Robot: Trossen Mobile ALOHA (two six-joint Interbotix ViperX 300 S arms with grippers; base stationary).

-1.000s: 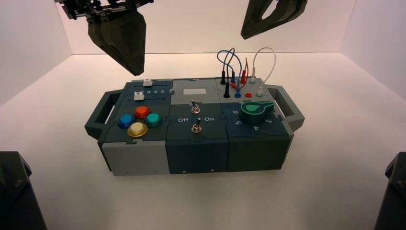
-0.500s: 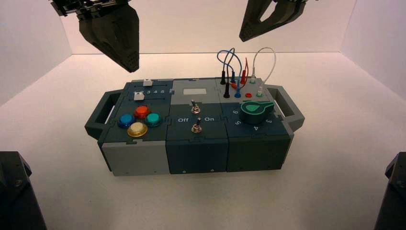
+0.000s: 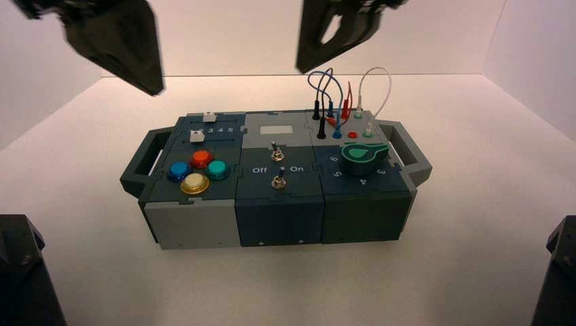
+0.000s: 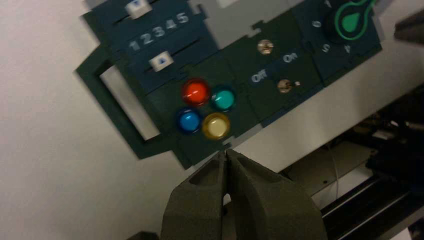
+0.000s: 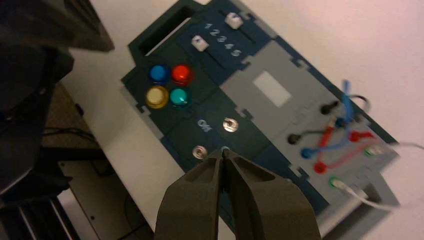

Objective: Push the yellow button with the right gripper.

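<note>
Yellow button (image 3: 194, 183): rigid domed cap, smooth, likely slippery. Press its crown squarely; don't grasp. Your right gripper (image 5: 223, 152), fingers closed, hovers high above the box.

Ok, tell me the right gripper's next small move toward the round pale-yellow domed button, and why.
Probably sweep leftward and down: the black right gripper, fingers shut, hangs high above the box's back middle, while the round pale-yellow domed button sits at the front left. The left gripper is off left.

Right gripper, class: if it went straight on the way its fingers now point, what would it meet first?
Probably the box's middle panel, near the two toggle switches: the right gripper aims there, not at the yellow button. Depth is unclear.
</note>
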